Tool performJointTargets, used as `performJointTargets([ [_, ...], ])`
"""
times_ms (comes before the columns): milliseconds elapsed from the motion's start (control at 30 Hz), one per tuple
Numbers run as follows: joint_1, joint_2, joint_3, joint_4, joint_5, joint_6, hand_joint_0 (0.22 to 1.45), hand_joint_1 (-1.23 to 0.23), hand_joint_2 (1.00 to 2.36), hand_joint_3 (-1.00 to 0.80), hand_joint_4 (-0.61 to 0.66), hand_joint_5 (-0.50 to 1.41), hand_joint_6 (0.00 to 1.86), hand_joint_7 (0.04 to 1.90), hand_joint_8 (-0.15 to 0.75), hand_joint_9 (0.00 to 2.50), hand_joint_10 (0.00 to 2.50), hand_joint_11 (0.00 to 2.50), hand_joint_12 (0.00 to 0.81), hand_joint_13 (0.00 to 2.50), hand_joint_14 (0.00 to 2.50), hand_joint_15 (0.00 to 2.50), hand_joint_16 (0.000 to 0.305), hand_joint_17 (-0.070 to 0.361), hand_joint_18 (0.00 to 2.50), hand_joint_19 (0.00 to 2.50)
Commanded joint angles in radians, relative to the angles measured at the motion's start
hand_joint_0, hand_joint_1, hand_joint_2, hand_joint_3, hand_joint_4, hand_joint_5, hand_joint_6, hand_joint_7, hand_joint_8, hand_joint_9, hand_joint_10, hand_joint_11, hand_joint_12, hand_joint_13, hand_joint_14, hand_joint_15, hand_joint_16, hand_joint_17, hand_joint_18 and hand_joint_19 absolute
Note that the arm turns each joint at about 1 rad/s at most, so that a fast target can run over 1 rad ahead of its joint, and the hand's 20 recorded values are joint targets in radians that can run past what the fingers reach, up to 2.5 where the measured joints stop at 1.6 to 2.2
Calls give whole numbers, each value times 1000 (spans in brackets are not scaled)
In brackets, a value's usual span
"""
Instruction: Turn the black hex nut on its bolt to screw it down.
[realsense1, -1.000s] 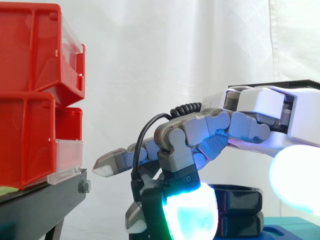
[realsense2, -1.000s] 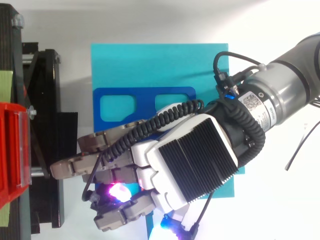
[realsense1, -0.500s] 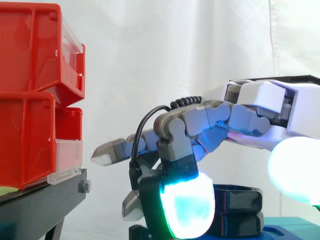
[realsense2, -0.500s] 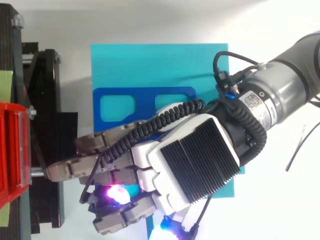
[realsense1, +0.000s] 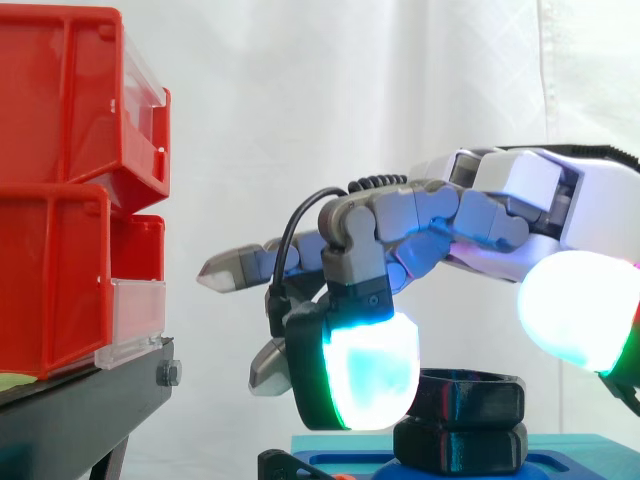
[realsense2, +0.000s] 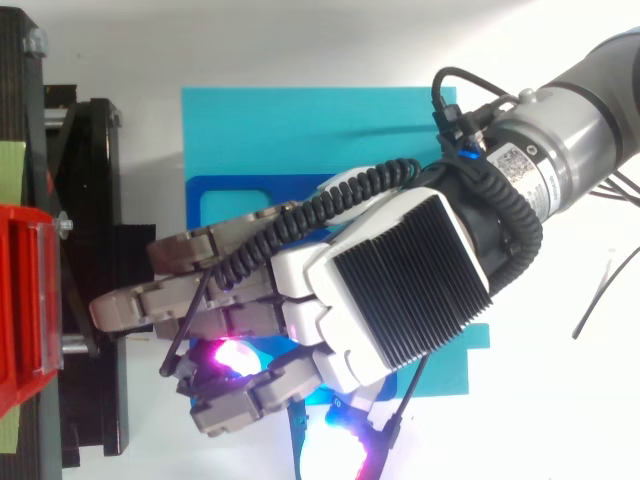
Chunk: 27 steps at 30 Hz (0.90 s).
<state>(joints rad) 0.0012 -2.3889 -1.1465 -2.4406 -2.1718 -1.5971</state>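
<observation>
Your hand (realsense1: 480, 215) has come up off the work in the last second. In the side view the cyan fingertip pad (realsense1: 370, 370) that hung low in front of the black hex nut (realsense1: 470, 395) now sits higher, level with the nut's upper half and toward the camera. The other bright pad floats clear above the nut's top edge. From above, the hand (realsense2: 400, 280) has also swung round at the wrist, its back shifted up over the blue fixture plate (realsense2: 250, 210) on the teal mat (realsense2: 320, 130). The fingers are loosely spread, most stretched toward the black stand (realsense1: 80, 410) under the red bins (realsense1: 70, 200), and they hold nothing. With one pad above the nut, no pinch is possible. The nut stands where it did, stacked on a second black piece (realsense1: 460, 445) on the blue plate, with no visible change in height. Read this as a release and re-set between turns, not a turn in progress, so you will need to lower and close on the nut again.
</observation>
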Motion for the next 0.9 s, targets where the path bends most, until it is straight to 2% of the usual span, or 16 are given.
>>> performJointTargets([
  [0, -4, -9, 1, 12, -2, 2, 468, -40, 1000, -500, 147, -25, 503, 1493, 225, 900, 0, 47, 342, 507, 0, 0, 52, 117, 573, 562],
  [133, -3, -9, 1, 40, -2, 11, 468, -39, 1000, -500, 149, -26, 503, 1478, 225, 896, 0, 45, 342, 503, 0, 0, 52, 117, 571, 562],
  [500, -9, -9, -1, 51, -2, 11, 467, -40, 1000, -500, 143, -27, 503, 1477, 219, 887, 1, 42, 343, 504, 0, 0, 52, 117, 575, 560],
  [667, -24, -9, -1, 40, -3, 8, 468, -41, 1000, -500, 133, -20, 503, 1487, 214, 887, 0, 26, 342, 504, 0, 0, 52, 117, 573, 562],
  [867, -32, -9, -1, 34, -5, 6, 469, -41, 1000, -500, 139, -20, 503, 1489, 221, 886, 0, 33, 342, 504, 0, 0, 52, 116, 569, 563],
])
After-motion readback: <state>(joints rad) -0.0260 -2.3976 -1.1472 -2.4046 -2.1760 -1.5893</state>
